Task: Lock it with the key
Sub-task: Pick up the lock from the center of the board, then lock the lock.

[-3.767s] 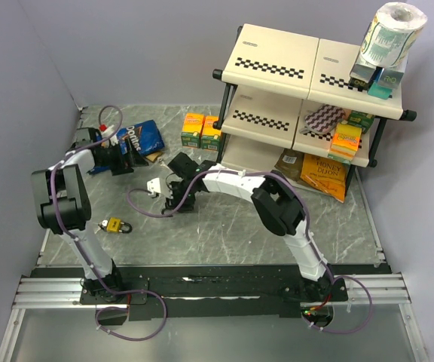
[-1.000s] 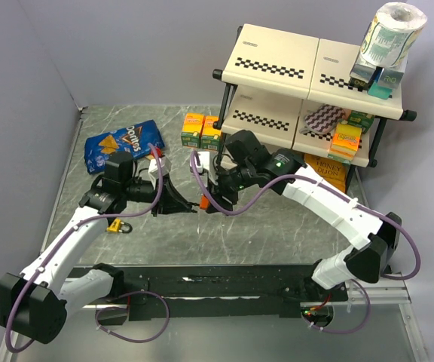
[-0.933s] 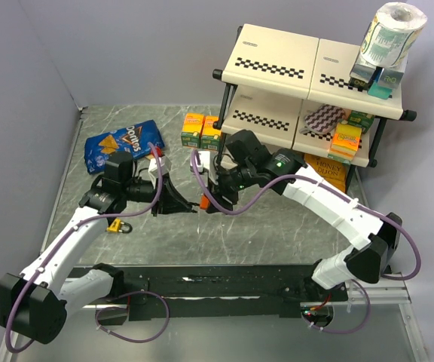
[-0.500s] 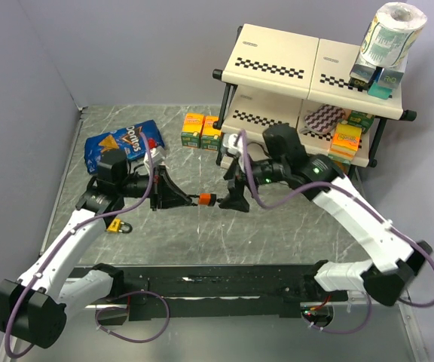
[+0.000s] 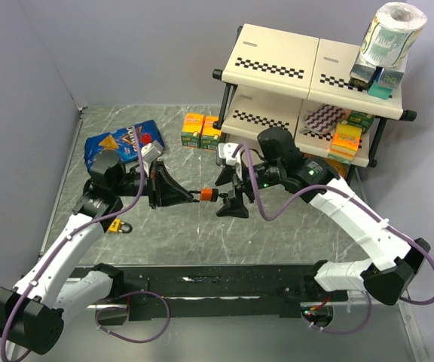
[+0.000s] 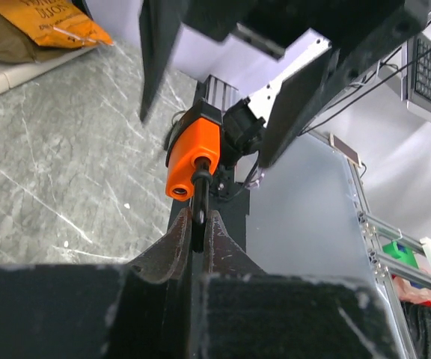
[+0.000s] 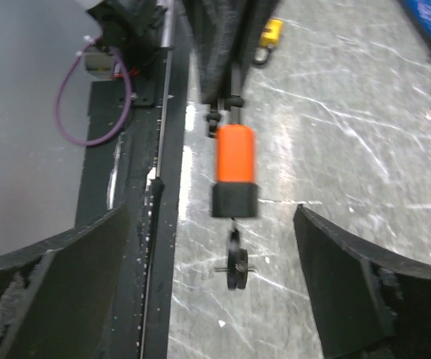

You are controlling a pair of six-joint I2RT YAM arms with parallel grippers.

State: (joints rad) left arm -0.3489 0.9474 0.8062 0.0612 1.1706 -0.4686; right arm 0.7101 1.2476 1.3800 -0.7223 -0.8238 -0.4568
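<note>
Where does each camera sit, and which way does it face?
Top external: above and behind the bases, looking down on the table; left arm and right arm show whole.
Left wrist: on the left arm, looking along the shut left end effector at the orange piece it pinches.
Right wrist: on the right arm, looking through the open right end effector at that piece.
Shared: all three show the orange piece.

It was a robotics lab: plain grey screens (image 5: 21,113) fenced the marbled table (image 5: 202,241), a bare metal rail (image 5: 47,292) edged its near side, and a shelf (image 5: 277,56) of groceries (image 5: 345,142) stood on its far corner.
</note>
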